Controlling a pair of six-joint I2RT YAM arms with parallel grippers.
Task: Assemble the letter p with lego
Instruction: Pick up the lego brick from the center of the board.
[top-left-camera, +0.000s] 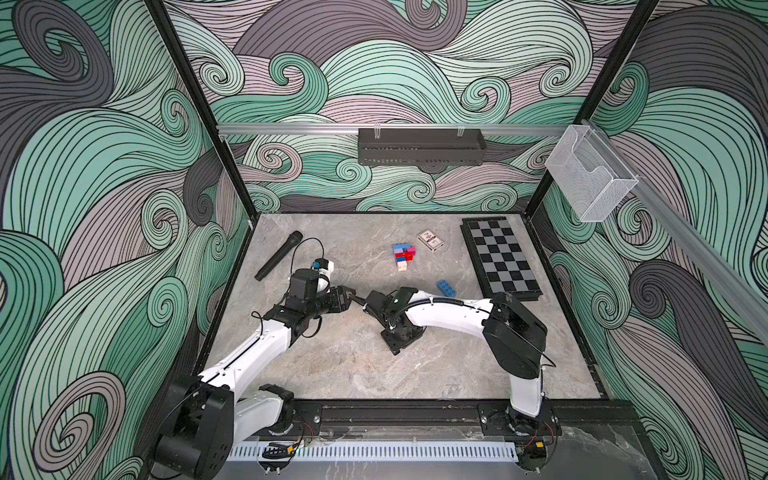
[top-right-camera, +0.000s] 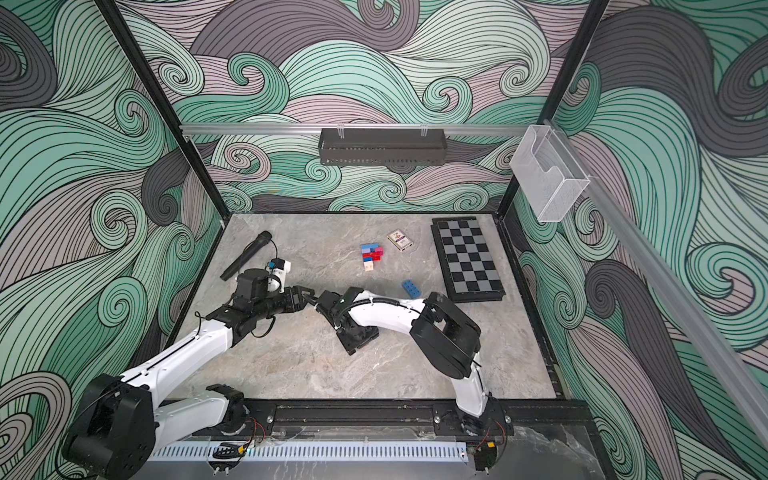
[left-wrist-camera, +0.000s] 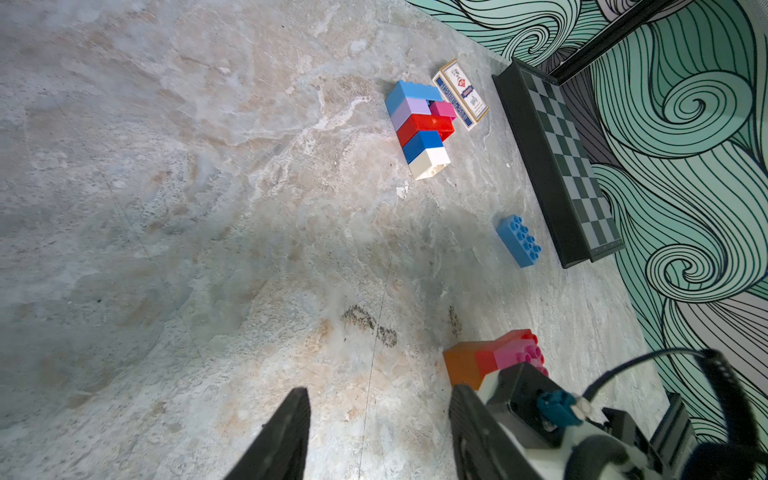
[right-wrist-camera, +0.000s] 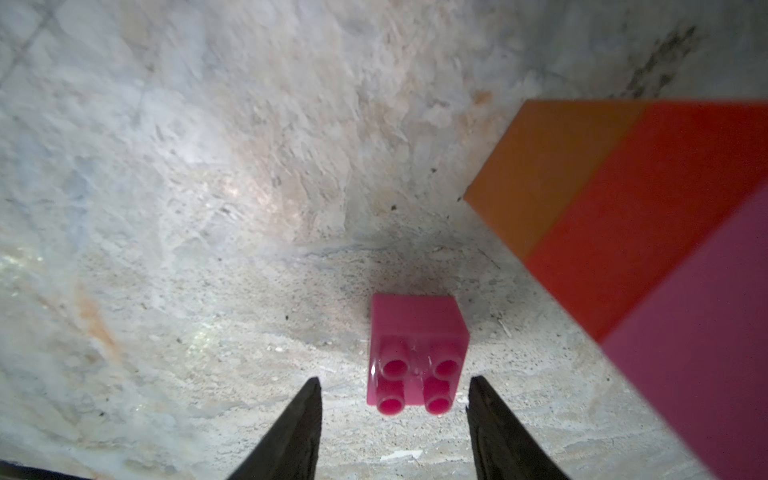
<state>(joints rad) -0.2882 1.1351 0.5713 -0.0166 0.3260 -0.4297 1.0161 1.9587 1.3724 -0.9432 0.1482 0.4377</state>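
Near the worktop's (top-left-camera: 353, 365) middle, we are seeing the right gripper (right-wrist-camera: 395, 379) holding its jaws parted on either side of a small pink brick (right-wrist-camera: 415, 328) without touching it, with an orange-red-pink stack (right-wrist-camera: 623, 199) lying just beside. The left gripper (left-wrist-camera: 378, 390) is hovering nearby, jaws spread and empty. Farther on, a blue brick (top-left-camera: 446, 287) is lying near the chessboard (top-left-camera: 500, 257). Toward the far edge, a multicoloured column (top-left-camera: 404, 255) is lying beside the card deck (top-left-camera: 430, 240).
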